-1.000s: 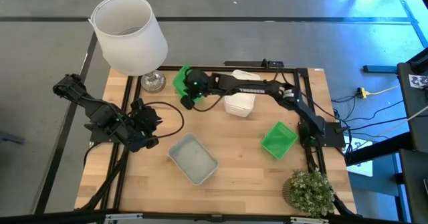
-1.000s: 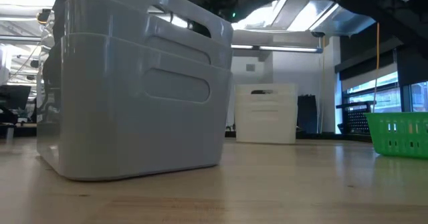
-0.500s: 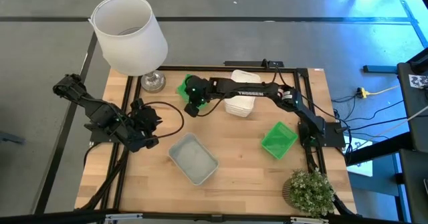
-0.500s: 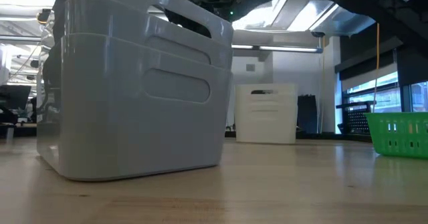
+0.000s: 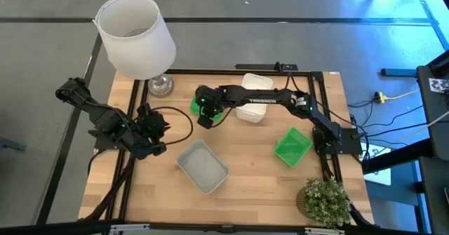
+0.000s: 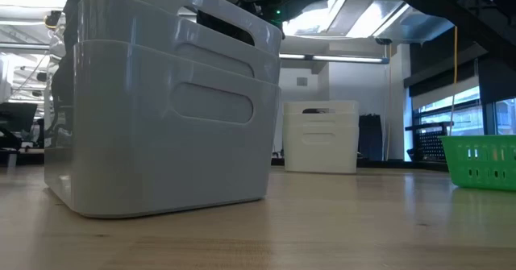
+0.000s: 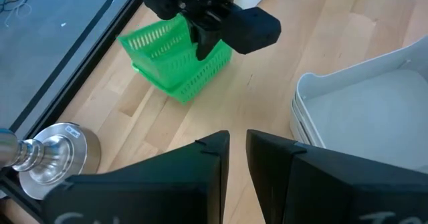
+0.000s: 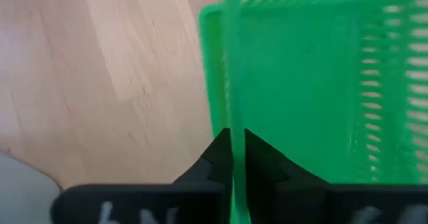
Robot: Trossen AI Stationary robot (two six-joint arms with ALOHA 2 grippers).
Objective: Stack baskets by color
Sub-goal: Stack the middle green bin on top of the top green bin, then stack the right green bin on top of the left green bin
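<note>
Reaching across the far middle of the table [image 5: 252, 186], the right gripper [image 5: 205, 111] is seen with its fingers [image 8: 257, 162] pinched on the thin wall of a green basket [image 5: 197, 100]. In the right wrist view that wall [image 8: 231, 83] runs straight up between the two dark fingers, with only the plastic between them. In the left wrist view this green basket [image 7: 160, 40] is shown tilted, sitting partly inside a second green basket [image 7: 194, 80] that rests on the wood near the lamp base [image 7: 50, 154]. Whether the upper one is fully seated in the lower cannot be told.

A third green basket [image 5: 292, 146] is set well apart, toward the right side of the table. A stack of white baskets [image 5: 253, 106] is placed at the far middle, partly covered by the right arm, just beside the green pair. A stack of grey baskets [image 5: 202, 165] is found at the near middle; in the low view it fills the left of the picture [image 6: 161, 101], with the white stack [image 6: 320, 137] and the lone green basket [image 6: 482, 161] farther back.

The left gripper [image 5: 156, 130] is held over the left side of the table, and its fingers [image 7: 207, 177] are parted by a narrow gap with nothing between them.

A white lampshade [image 5: 135, 35] stands at the far left corner, and a small plant [image 5: 324, 200] at the near right corner.
</note>
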